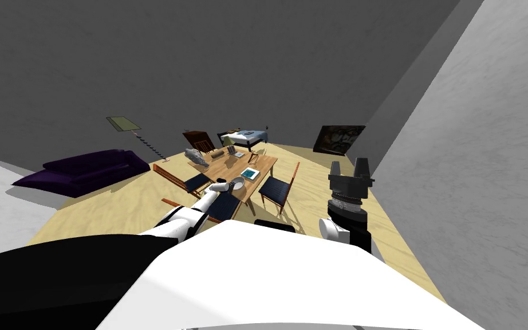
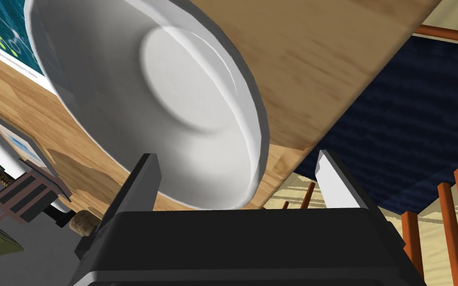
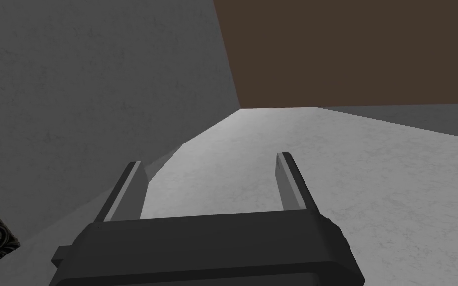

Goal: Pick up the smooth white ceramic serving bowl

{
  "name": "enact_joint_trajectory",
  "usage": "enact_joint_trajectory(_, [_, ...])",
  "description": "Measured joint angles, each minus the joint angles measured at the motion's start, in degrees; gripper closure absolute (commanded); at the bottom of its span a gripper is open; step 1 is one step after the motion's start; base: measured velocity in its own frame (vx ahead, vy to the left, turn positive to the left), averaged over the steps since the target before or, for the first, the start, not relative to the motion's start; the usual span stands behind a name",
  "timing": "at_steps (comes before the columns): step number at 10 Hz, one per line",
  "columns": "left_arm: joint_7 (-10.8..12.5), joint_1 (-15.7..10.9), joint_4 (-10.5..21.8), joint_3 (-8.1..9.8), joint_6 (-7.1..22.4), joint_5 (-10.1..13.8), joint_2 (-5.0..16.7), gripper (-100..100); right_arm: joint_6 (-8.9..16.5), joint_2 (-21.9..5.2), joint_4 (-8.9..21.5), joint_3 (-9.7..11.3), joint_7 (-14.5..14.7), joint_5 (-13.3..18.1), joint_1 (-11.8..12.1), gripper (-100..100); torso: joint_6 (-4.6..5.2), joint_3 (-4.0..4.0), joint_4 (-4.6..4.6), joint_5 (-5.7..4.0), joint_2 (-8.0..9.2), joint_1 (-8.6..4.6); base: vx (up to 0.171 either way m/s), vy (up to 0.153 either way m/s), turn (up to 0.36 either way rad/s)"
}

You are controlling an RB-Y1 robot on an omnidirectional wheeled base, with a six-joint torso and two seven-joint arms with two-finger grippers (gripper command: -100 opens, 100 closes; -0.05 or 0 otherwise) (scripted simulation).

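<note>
Counted from my remote station: one table (image 1: 229,167); on it, among other things, one white bowl (image 2: 173,99) and one flat teal square (image 1: 250,173). Around it stand three blue-seated chairs (image 1: 276,191) and one dark brown chair (image 1: 199,140). Beyond: one purple sofa (image 1: 85,170), one floor lamp (image 1: 124,123), one bed (image 1: 247,136), one framed picture (image 1: 340,139). Hands — two: left hand (image 2: 236,154), right hand (image 3: 208,159).

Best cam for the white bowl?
Left wrist view: the white bowl looms large, rim and inside clear, just ahead of the open left end effector. Head view has the bowl as a tiny speck on the wooden table. Right wrist view faces away.
</note>
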Motion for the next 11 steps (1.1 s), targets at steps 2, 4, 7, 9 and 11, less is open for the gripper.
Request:
enact_joint_trajectory(2, [-0.2, 0.0, 1.3, 0.08, -1.5, -0.4, -0.8, 100, 0.0, 0.0, 0.0, 0.0, 0.0, 0.0, 0.0, 0, -0.01, -0.02, -0.01, 0.01, -0.02, 0.02, 0.012, 0.014, -0.006])
enact_joint_trajectory(4, [-0.2, 0.0, 1.4, 0.07, -1.4, -0.4, -0.8, 100, 0.0, 0.0, 0.0, 0.0, 0.0, 0.0, 0.0, 0, 0.04, 0.05, 0.05, -0.03, 0.06, -0.12, 0.0, 0.002, -0.001])
enact_joint_trajectory(7, [-0.2, 0.0, 1.4, 0.05, -1.4, -0.4, -0.8, 0, 0.0, 0.0, 0.0, 0.0, 0.0, 0.0, 0.0, 0, -0.02, 0.1, 0.06, -0.05, 0.14, -0.14, 0.0, 0.0, 0.0])
enact_joint_trajectory(9, [-0.2, -0.1, 0.7, -0.01, -0.9, -0.2, -0.4, 100, 0.0, 0.0, 0.0, 0.0, 0.0, 0.0, 0.0, 0, -0.05, 0.17, 0.11, -0.1, 0.25, -0.27, -0.035, -0.046, 0.051])
enact_joint_trajectory(11, [-0.6, -0.2, 0.2, -0.04, 0.0, 0.7, 0.4, 0, 0.0, 0.0, 0.0, 0.0, 0.0, 0.0, 0.0, 0, -0.03, 0.23, 0.15, -0.11, 0.32, -0.29, -0.01, -0.011, 0.007])
